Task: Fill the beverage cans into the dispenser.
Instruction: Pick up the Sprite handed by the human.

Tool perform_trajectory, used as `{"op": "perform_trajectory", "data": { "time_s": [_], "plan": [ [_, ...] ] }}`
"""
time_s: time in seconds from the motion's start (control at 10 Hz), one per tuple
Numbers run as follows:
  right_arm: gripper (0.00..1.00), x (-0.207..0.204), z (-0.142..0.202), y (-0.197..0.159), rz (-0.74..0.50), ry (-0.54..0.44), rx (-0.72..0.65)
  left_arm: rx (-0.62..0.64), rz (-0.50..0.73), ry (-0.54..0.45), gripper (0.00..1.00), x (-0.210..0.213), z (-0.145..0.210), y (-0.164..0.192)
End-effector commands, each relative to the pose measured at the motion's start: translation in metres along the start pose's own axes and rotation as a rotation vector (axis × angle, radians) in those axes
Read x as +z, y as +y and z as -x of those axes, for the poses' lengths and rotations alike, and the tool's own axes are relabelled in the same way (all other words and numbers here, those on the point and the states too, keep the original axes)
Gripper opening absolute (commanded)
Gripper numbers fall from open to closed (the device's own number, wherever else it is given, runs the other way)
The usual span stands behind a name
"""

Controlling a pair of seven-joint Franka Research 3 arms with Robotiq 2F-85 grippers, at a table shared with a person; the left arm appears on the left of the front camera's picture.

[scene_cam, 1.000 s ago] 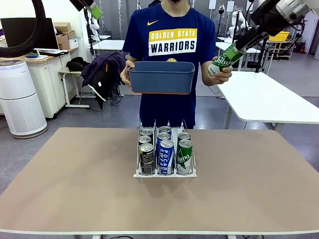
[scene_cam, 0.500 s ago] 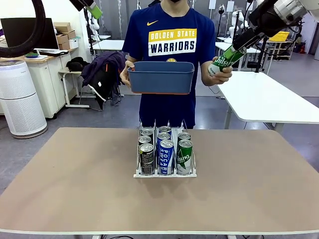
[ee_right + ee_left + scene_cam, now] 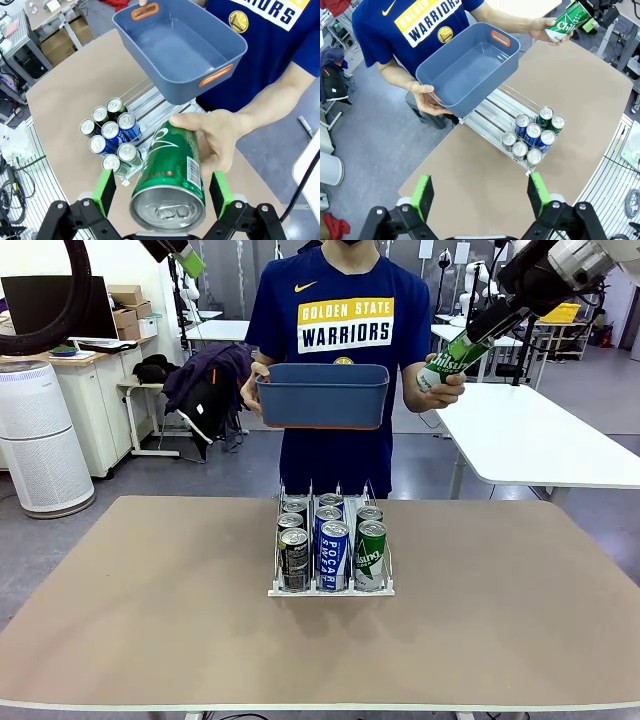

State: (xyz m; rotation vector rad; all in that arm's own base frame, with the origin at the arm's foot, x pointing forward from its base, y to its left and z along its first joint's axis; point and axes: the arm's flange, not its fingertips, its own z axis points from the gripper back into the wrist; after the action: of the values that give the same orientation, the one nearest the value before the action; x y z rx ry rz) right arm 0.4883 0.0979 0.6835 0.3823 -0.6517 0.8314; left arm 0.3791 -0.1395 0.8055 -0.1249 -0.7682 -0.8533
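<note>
Several beverage cans (image 3: 333, 545) stand in the front of the dispenser (image 3: 330, 591) at mid-table, black-and-green, blue-and-white and green ones; they are seen from above as cans (image 3: 532, 135) in the dispenser (image 3: 487, 116). Beyond the table's far edge a person's hand holds a tilted green can (image 3: 447, 360). My right gripper (image 3: 484, 328) is at its upper end. In the right wrist view this can (image 3: 170, 165) lies between the open green pads (image 3: 104, 192) of my right gripper (image 3: 162, 192), with gaps on both sides. My left gripper (image 3: 188, 258) hangs high at the left, open and empty (image 3: 481, 192).
The person's other hand holds an empty dark blue bin (image 3: 323, 395) above the table's far edge, over the back of the dispenser (image 3: 150, 102). The brown table (image 3: 150, 610) is bare to the left and right of the rack. A white table (image 3: 540, 440) stands behind at the right.
My right arm has shifted very slightly at the green can in the person's hand. The bin, the cans in the dispenser and my left arm have stayed put.
</note>
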Motion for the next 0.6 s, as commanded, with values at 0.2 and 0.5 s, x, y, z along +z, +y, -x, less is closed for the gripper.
{"op": "perform_trajectory", "data": {
  "time_s": [0.2, 0.5],
  "plan": [
    [1.0, -0.0042, 0.0004, -0.001, -0.003, 0.005, -0.002, 0.003, -0.003, -0.004, 1.0, -0.0004, 0.0013, 0.0011],
    [0.72, -0.0059, 0.0003, -0.0023, -0.003, 0.008, -0.003, 0.003, -0.003, -0.004, 1.0, -0.0004, 0.0013, 0.0011]
  ]
}}
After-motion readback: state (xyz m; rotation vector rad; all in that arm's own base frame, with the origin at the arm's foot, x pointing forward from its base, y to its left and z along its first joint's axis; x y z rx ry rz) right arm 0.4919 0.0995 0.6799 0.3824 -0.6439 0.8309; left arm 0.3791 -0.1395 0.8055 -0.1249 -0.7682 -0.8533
